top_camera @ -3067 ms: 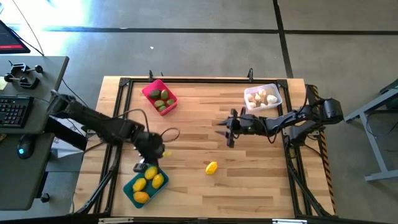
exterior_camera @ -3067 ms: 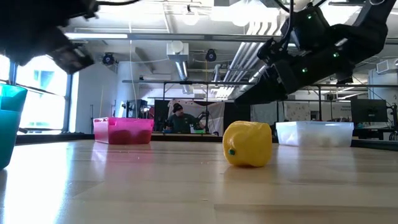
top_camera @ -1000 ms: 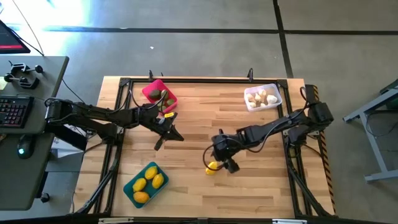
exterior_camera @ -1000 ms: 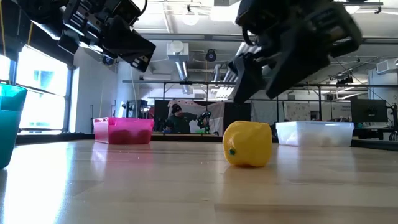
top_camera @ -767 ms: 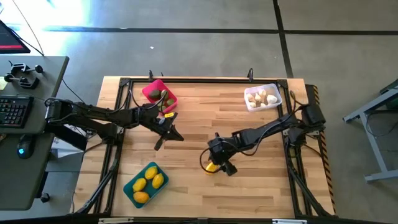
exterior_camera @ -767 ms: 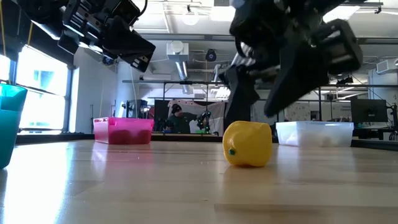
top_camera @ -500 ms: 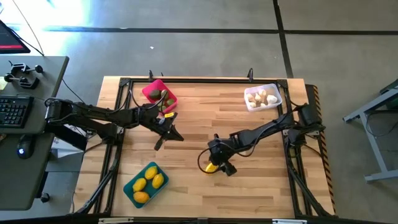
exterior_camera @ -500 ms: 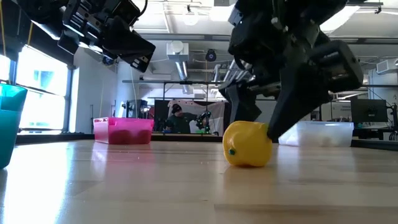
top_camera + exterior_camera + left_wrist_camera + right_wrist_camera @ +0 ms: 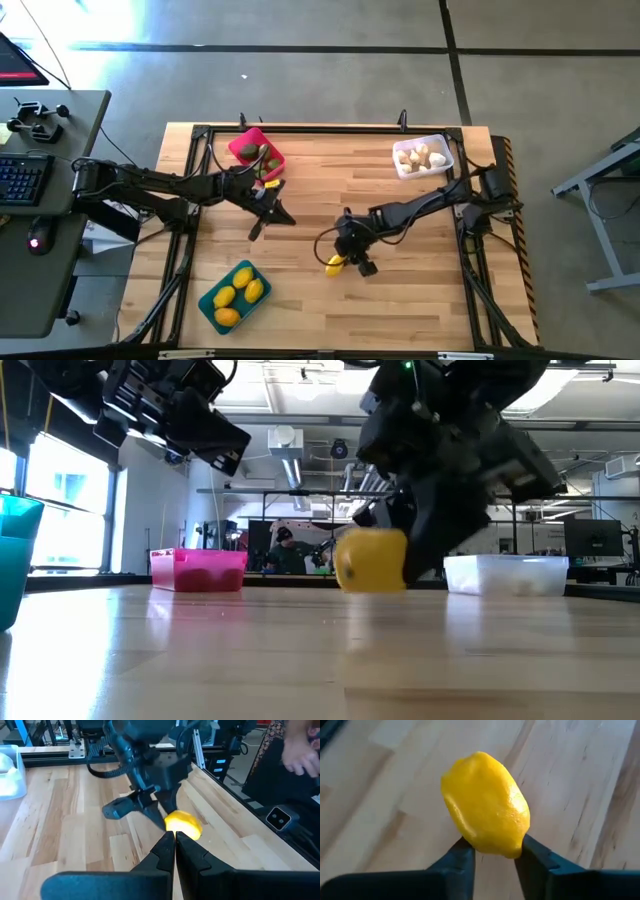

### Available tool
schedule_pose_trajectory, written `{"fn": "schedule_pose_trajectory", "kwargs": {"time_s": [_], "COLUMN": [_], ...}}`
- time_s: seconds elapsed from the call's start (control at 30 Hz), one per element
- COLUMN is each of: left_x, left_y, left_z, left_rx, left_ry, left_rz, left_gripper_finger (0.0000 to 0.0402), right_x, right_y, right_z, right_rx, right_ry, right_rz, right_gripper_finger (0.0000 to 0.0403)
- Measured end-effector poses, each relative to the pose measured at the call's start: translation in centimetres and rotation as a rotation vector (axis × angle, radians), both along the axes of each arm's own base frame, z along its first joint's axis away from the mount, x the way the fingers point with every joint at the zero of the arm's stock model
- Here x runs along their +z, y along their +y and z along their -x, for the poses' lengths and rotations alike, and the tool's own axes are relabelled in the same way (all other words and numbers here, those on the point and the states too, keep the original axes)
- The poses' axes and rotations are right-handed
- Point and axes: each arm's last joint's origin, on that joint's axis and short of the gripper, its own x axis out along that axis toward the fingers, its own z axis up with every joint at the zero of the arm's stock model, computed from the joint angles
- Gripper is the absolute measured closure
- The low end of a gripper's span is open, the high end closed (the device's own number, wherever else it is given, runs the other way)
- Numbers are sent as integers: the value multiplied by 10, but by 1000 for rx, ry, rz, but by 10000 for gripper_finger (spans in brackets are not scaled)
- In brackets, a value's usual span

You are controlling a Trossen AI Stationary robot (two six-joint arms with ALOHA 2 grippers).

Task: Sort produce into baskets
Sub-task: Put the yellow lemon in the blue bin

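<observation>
A yellow lemon [image 9: 485, 802] of the produce is between the fingers of my right gripper [image 9: 345, 262], which is shut on it near the table's middle; it also shows in the low view [image 9: 370, 560] and the left wrist view [image 9: 183, 824]. My left gripper [image 9: 174, 836] hangs shut and empty above the table left of centre [image 9: 284, 218]. The pink basket [image 9: 240, 146] at the far left holds green produce, the teal basket [image 9: 207, 303] at the near left holds lemons, and the whitish basket [image 9: 447, 152] at the far right holds white bulbs. My right gripper pinches the lemon's one end [image 9: 492, 849] between its two fingers [image 9: 461, 857]. The fingers slant down at it from the table's right side. The lemon sticks out beyond the fingertips and hangs just clear of the tabletop [image 9: 300, 650].
Black frame rails [image 9: 195, 190] run along the table's edges. Bare wood lies between the lemon and the teal basket. A desk with a keyboard [image 9: 22, 175] stands off the table's left side, and a person's hand [image 9: 300, 750] shows in the room beyond.
My right gripper has sunk onto the lemon and closed its fingers on it. The lemon, which lay on the table, now hangs a little above the wood and has shifted slightly toward the table's left edge.
</observation>
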Motion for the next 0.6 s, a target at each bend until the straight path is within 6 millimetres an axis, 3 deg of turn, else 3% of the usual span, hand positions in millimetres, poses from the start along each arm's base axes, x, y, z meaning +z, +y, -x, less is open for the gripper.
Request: {"fn": "schedule_pose_trajectory", "kwargs": {"time_s": [0.13,0.3,0.47,0.6], "left_x": [0,-1,-2,-3], "left_y": [4,8,8,4], "left_z": [0,0,-1,-2], "left_rx": [29,106,217,262], "left_ry": [0,14,27,31], "left_rz": [-6,-8,-43,-92], "left_gripper_finger": [401,402,391,360], "right_x": [9,17,32,50], "right_y": [-9,-20,-39,-59], "right_z": [-1,-3,0,5], "right_rx": [-26,-108,-283,-451], "right_ry": [-18,-35,-70,-124], "right_rz": [-55,-80,22,102], "right_gripper_finger": [333,333,331,331]}}
